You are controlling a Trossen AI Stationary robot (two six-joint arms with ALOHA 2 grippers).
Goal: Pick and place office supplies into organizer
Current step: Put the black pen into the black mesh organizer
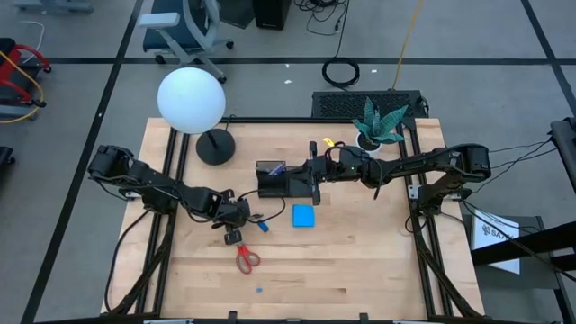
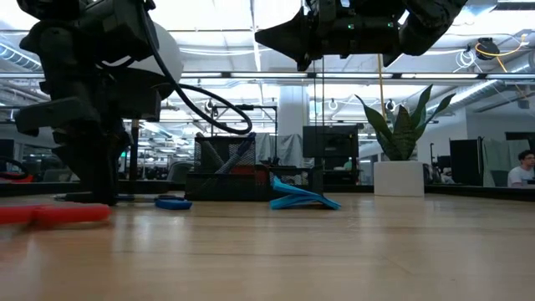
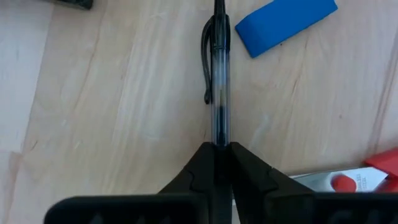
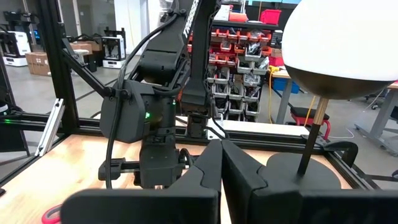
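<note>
Pen [image 3: 219,81], black-capped with clear barrel: lies on the wooden surface [image 1: 360,261], one end pinched between the fingers of the left hand [image 3: 222,149]. Blue eraser just beyond; red-handled scissors [image 1: 247,259] beside. Black organizer [image 1: 281,183] near the surface's centre. Right hand [image 4: 221,152], fingers pressed together and empty, hovers above the organizer.

Scissors [image 3: 367,177] cut off; pen [image 3: 219,81] tip hidden.
</note>
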